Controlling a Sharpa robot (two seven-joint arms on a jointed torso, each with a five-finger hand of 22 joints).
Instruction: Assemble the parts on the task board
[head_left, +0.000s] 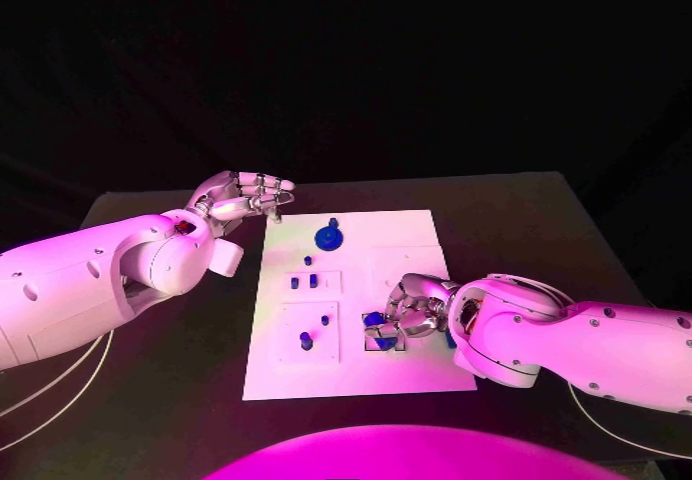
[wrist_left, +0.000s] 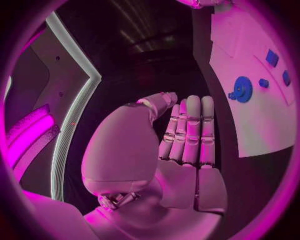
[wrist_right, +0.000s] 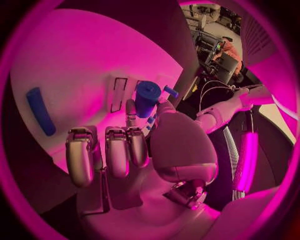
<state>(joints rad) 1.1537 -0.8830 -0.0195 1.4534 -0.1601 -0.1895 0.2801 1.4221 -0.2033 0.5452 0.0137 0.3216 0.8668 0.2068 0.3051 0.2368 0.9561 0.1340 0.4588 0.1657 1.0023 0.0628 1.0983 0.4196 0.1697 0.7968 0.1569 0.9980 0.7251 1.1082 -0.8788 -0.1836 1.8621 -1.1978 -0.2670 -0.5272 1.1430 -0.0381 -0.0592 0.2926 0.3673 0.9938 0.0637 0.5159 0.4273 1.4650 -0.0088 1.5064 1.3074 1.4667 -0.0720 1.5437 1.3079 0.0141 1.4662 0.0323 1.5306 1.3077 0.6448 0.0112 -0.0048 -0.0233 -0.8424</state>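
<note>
The white task board (head_left: 346, 375) lies in the middle of the table. My right hand (head_left: 415, 308) rests over its right half and pinches a blue cylindrical part (wrist_right: 147, 97) between thumb and a finger, just above a square recess (head_left: 384, 337). A long blue bar (wrist_right: 40, 111) lies on the board beside that hand. A round blue part (head_left: 330, 237) sits near the board's far edge, and it also appears in the left wrist view (wrist_left: 242, 89). My left hand (head_left: 245, 195) hovers off the board's far left corner, fingers together and curled, holding nothing.
Several small blue parts stand in the board's left panels, among them a pair (head_left: 304, 282) and one lower down (head_left: 306, 341). Narrow slots (wrist_right: 119, 94) are cut in the board near the held part. Black table (head_left: 159, 330) surrounds the board.
</note>
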